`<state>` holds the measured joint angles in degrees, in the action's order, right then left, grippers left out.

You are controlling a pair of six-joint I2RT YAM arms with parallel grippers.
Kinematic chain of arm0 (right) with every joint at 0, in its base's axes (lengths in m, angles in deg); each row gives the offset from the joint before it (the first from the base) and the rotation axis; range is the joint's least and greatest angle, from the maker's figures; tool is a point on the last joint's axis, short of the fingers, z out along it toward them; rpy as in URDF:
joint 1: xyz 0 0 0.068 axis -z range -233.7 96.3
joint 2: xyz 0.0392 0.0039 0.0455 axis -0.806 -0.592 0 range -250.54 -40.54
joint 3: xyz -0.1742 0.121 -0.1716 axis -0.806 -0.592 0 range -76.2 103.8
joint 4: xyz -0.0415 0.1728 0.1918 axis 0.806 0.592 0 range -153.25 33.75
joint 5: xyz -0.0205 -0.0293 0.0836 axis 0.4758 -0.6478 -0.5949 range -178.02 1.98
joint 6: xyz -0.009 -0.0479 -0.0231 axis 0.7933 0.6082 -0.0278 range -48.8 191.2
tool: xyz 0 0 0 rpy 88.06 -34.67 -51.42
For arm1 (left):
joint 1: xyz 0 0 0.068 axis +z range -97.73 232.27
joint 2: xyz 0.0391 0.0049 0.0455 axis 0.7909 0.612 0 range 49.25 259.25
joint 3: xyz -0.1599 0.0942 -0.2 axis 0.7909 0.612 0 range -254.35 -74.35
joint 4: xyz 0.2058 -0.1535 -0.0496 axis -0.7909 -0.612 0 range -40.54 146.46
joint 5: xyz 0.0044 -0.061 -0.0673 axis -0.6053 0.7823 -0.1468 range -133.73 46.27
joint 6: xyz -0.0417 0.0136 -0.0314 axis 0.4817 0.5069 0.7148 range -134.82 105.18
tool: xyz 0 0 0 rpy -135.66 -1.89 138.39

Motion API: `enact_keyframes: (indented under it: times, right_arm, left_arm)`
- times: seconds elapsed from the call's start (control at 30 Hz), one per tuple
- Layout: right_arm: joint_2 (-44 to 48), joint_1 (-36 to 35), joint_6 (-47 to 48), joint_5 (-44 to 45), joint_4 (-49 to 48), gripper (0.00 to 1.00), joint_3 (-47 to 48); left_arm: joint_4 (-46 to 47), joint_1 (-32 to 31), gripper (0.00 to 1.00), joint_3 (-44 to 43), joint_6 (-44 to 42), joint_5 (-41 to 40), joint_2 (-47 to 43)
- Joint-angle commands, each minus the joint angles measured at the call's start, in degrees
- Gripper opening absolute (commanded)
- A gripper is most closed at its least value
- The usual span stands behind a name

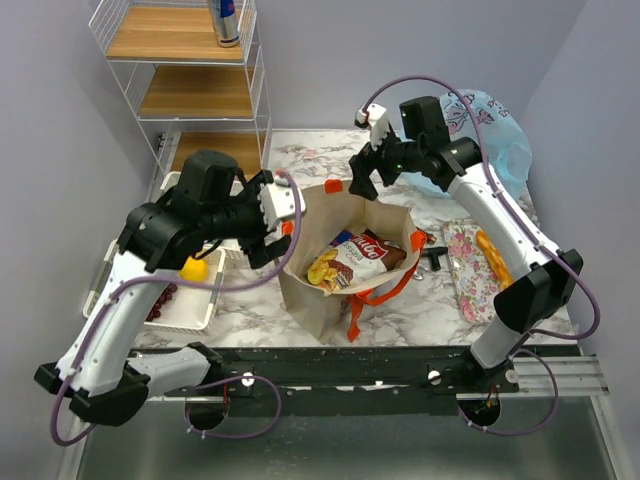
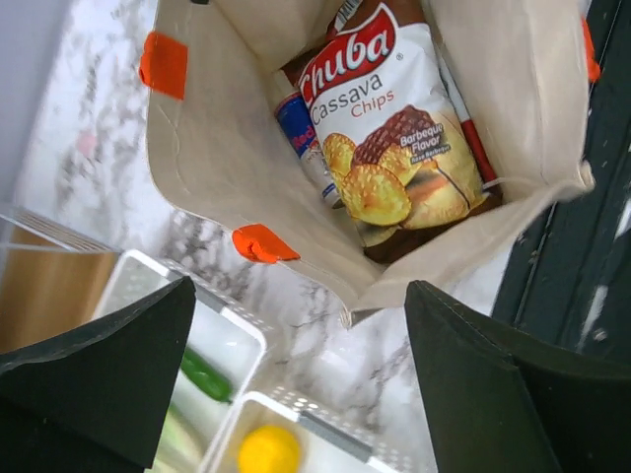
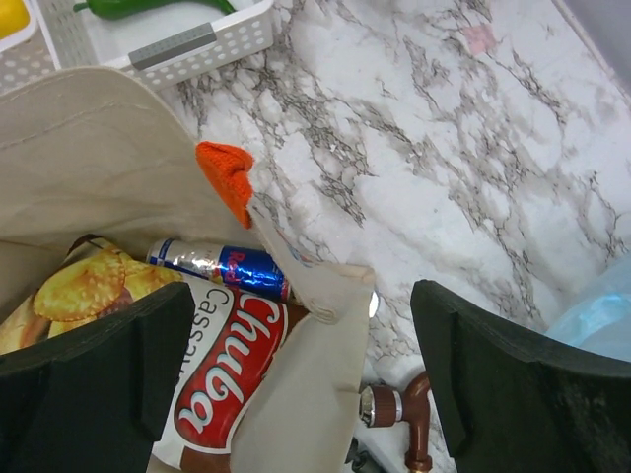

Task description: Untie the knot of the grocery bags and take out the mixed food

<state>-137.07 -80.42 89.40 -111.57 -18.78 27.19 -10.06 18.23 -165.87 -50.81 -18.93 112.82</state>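
Two pincers, both spread wide and holding nothing, hang at the mouth of the boxy beige canvas tote with orange strap handles (image 1: 300, 295), which stands open between them. Left pincer (image 2: 299, 296): tote rim right under the gap between its fingers, orange handle tab (image 2: 261, 243) just beside one finger. Deeper in the bag, ahead of the tips, lies a brown-and-red crinkly cassava chips packet (image 2: 394, 128) with a blue-silver drink can (image 2: 301, 133) tucked against its side. Behind the tips, white plastic baskets (image 2: 237, 335) hold a green vegetable (image 2: 205, 374) and a round yellow fruit (image 2: 268, 448). Right pincer (image 3: 301, 294): over the opposite tote rim, same can and packet below it, bare marble tabletop (image 3: 444, 148) ahead, thin light-blue plastic bag (image 3: 601, 315) just past one finger, not touched. Brown metal tool (image 3: 414, 404) lies under the gap near that finger. Top view: dark grapes (image 1: 160, 300) in the basket under the left arm, second blue-silver can (image 1: 226, 20) upright on the white wire shelf (image 1: 170, 40), well away from both pincers; cannot tell if the blue bag is knotted
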Motion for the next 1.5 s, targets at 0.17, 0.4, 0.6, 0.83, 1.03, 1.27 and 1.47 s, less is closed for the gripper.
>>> enact_keyframes:
  times: [0.17,0.4,0.6,0.83,1.03,1.27,1.47]
  right_arm:
    - [1.86,-2.54,7.04,5.80,-1.44,0.67,-4.21]
    - [8.93,-2.52,3.44,8.99,-0.97,0.01,-10.23]
    - [18.20,-2.55,2.69,-2.61,7.96,0.06,-14.74]
    - [18.25,-2.63,2.17,2.12,-0.40,1.00,-16.13]
    - [13.48,-3.71,2.45,1.38,-2.19,0.96,-15.21]
    - [13.90,-5.24,2.43,1.97,-2.68,0.01,-18.33]
    - [13.28,-5.24,-1.94,-0.08,-3.07,0.01,-16.15]
  left_arm:
    - [3.62,1.97,0.90,7.90,28.04,-1.47,8.22]
    - [2.95,3.10,0.13,3.06,23.16,-8.20,13.38]
    - [5.23,4.13,0.00,-9.21,10.45,-2.91,15.85]
    - [6.61,2.46,0.00,-0.63,-0.64,6.00,12.22]
    - [8.09,2.31,0.00,1.17,-1.85,4.66,10.68]
    - [12.42,4.62,0.25,2.40,0.47,2.95,8.71]
    - [10.61,-3.19,0.84,4.99,-15.69,6.73,0.34]
